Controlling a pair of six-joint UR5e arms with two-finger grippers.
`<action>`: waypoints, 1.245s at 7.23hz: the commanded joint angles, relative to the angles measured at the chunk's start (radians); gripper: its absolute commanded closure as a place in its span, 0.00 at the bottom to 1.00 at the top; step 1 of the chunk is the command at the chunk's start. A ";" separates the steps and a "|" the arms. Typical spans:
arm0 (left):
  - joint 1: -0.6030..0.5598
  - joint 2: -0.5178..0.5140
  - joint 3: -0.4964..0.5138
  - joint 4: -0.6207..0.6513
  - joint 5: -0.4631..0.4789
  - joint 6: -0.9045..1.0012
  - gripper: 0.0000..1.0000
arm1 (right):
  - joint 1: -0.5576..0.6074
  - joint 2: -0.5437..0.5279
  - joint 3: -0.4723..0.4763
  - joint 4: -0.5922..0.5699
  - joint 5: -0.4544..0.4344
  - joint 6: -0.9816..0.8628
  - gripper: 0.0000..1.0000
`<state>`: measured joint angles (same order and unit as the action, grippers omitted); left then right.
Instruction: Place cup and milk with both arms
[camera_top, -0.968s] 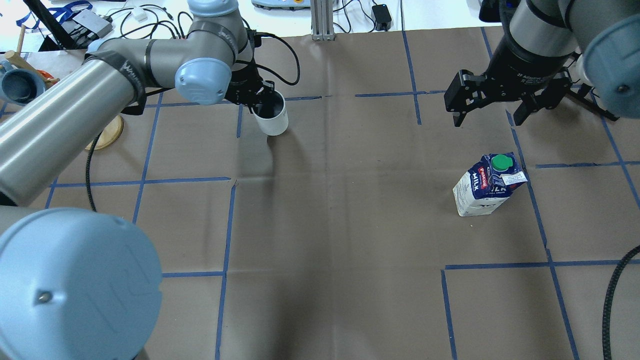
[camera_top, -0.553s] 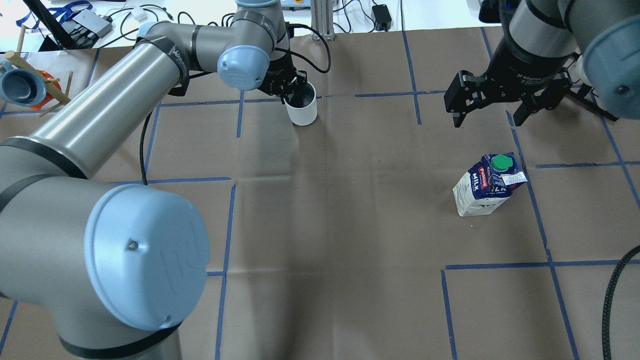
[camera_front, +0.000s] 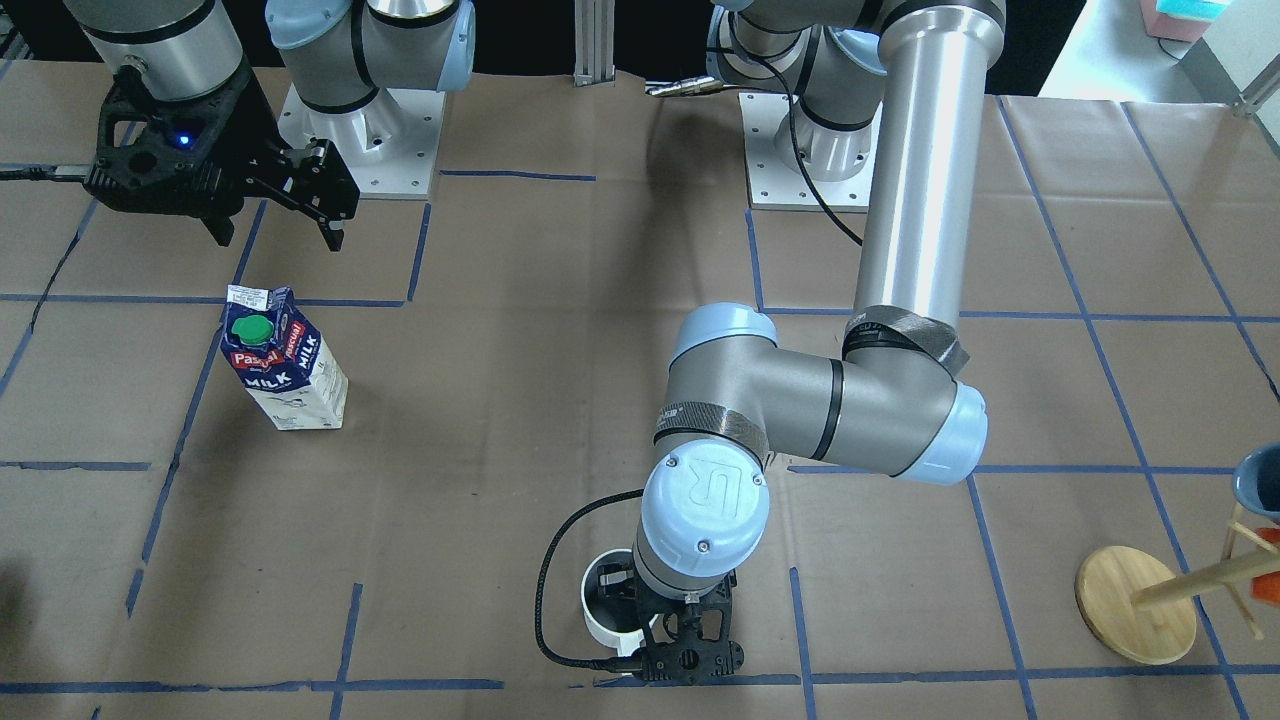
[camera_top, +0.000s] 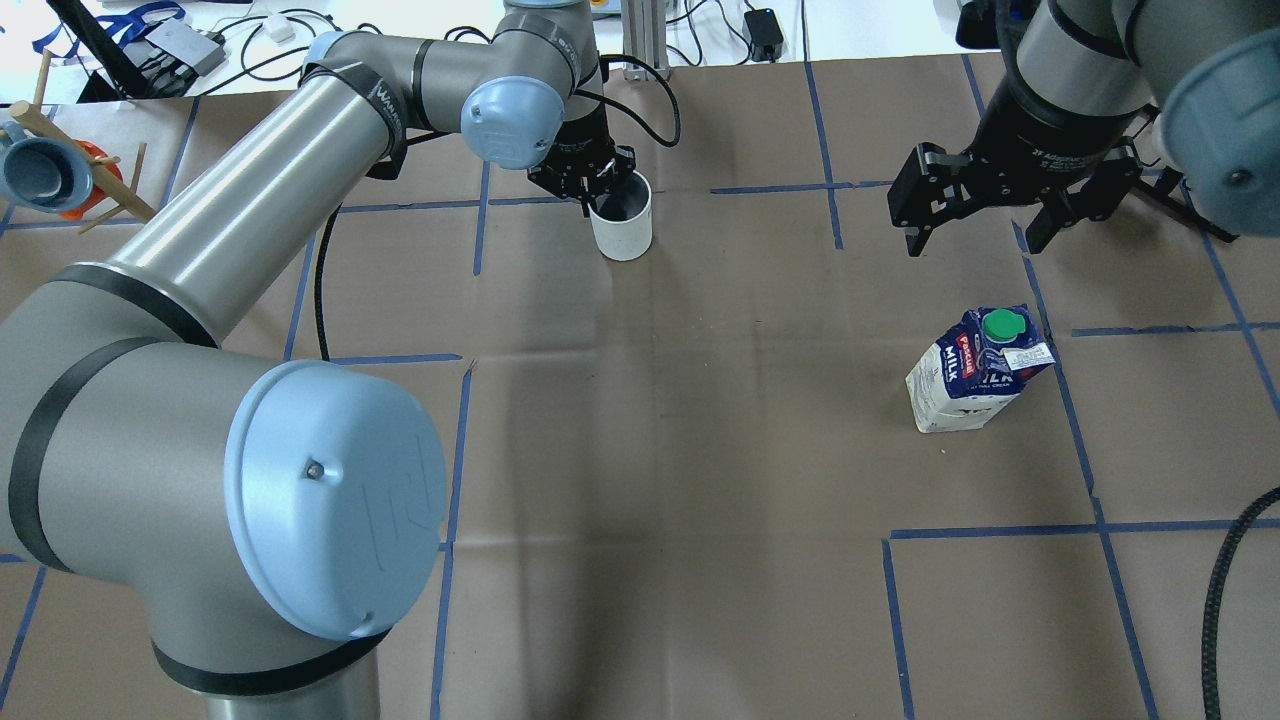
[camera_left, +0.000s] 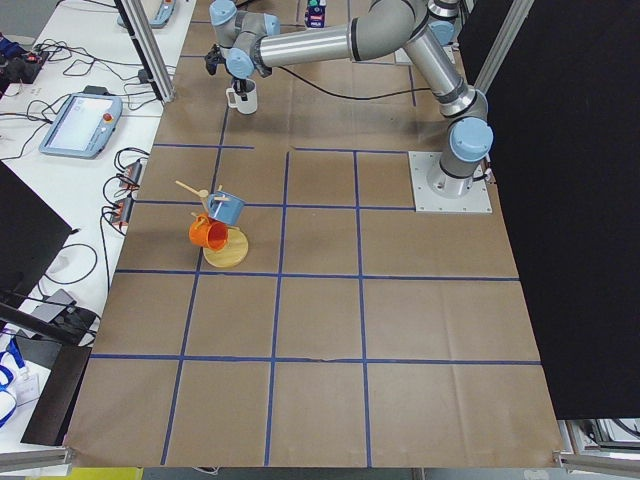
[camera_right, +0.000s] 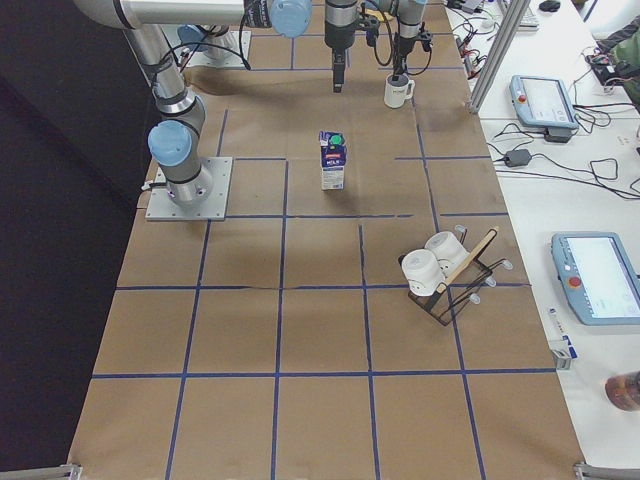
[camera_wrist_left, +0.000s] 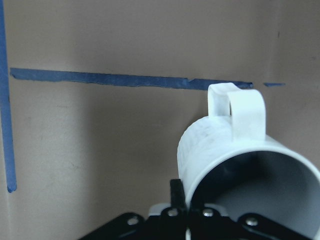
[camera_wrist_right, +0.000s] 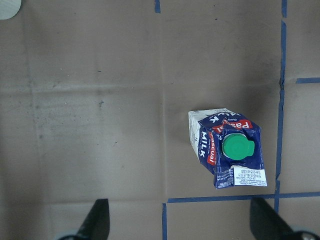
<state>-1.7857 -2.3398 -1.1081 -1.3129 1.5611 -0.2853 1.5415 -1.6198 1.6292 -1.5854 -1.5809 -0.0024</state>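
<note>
Left side first: the left gripper (camera_top: 597, 200) is clamped on the rim of the cup (camera_top: 624, 228), one finger inside and one outside, on the wall about a quarter turn from the handle (camera_wrist_left: 243, 107). The cup sits upright toward the far middle of the table (camera_top: 700, 450), right by a blue tape line (camera_top: 770, 188). I can't tell if its base is on the paper or just off it.

Moving right, the right gripper (camera_top: 975, 240) hangs high with its jaws spread wide, nothing in them. The milk (camera_top: 978, 372) stands upright below it, long axis vertical, well apart from the cup, so the right arm is clearly the nearer one.

The bit that matters imo: on the right wrist cam the carton sits within the span of the fingers (camera_wrist_right: 267, 222) but off-centre, closer to that one. I reckon it needs a small sideways nudge before dropping straight down.
</note>
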 joint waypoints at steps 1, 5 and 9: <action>0.000 0.007 0.005 -0.041 0.011 -0.002 0.01 | -0.041 0.006 0.004 -0.011 -0.014 -0.142 0.00; 0.051 0.354 -0.008 -0.415 0.011 0.055 0.00 | -0.202 -0.031 0.140 -0.077 0.006 -0.235 0.00; 0.100 0.705 -0.223 -0.554 0.066 0.219 0.00 | -0.198 0.015 0.374 -0.425 0.059 -0.232 0.00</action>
<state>-1.6952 -1.7479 -1.2373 -1.8616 1.6048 -0.1055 1.3424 -1.6246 1.9328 -1.8938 -1.5303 -0.2347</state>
